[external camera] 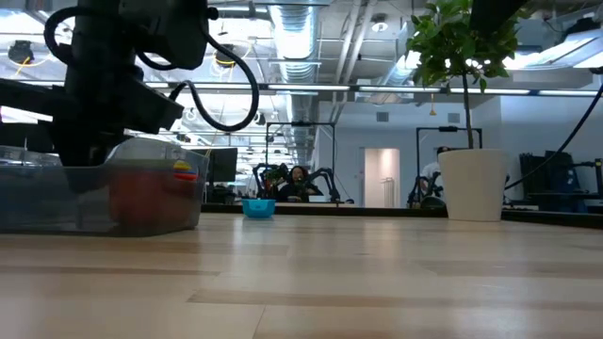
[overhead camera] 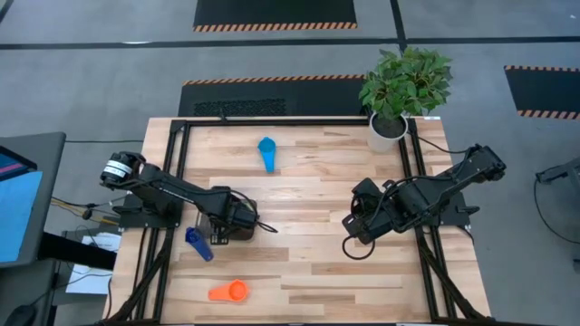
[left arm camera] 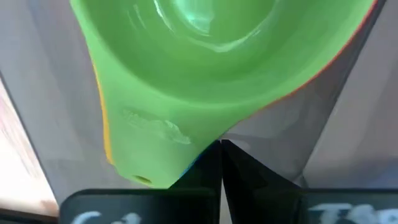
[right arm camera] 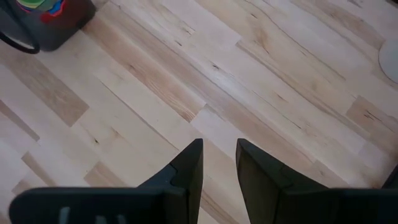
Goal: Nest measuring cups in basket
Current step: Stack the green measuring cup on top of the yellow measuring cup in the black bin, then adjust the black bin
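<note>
The dark grey basket [overhead camera: 228,226] stands at the table's left and shows at the left of the low view [external camera: 94,202]. It holds a nested stack of cups with a green cup [left arm camera: 205,68] on top; a red cup [external camera: 141,198] shows through its wall. My left gripper [left arm camera: 221,149] is shut, just above the stack inside the basket. A dark blue cup [overhead camera: 198,243], an orange cup [overhead camera: 228,291] and a light blue cup [overhead camera: 267,152] lie on the table. My right gripper [right arm camera: 219,155] is open and empty at the table's right. My left gripper's shut fingertips [left arm camera: 230,155] stand at the green cup's outer wall [left arm camera: 186,134], beside its handle [left arm camera: 134,155], coming from above. Nothing shows between the fingers. I cannot tell whether they touch the cup.
A white plant pot [overhead camera: 388,127] stands at the far right corner. The dark blue cup lies close to the basket's near left side. Bare wood [overhead camera: 308,263] lies between the two arms.
</note>
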